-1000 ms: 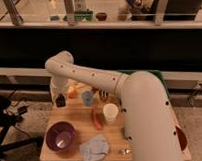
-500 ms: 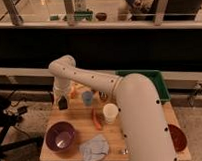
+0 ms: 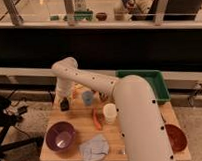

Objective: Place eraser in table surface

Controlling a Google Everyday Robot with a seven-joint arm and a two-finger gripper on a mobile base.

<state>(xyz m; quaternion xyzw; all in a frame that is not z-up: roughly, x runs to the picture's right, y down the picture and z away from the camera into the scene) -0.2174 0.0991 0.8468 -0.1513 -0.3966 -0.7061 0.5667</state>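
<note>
- The white robot arm (image 3: 94, 85) reaches across to the far left corner of the light tan wooden desk (image 3: 78, 123). Its gripper (image 3: 64, 100) points downward there, low over the wood.
- The jaws are closed, and the small black rectangular eraser (image 3: 64, 105) sits at their tip, apparently pinched between them. Whether its underside already touches the desk I cannot tell.
- That corner seems a sensible drop spot: bare wood lies below, apart from the round purple bowl (image 3: 60, 136) nearer the front edge and beside the small blue cup (image 3: 87, 98).
- A white paper cup (image 3: 110, 113), an orange-red elongated item (image 3: 97, 120) and a blue-grey crumpled pad (image 3: 94, 147) take up the middle and front, so a release there would risk landing on something.
- The green plastic tray (image 3: 157, 80) stands well off to the right and is no part of this task.
- In my judgement the task is at its last step: make sure the eraser rests on the wood, lowering if needed, then open the jaws and lift straight up so the block is not dragged.
</note>
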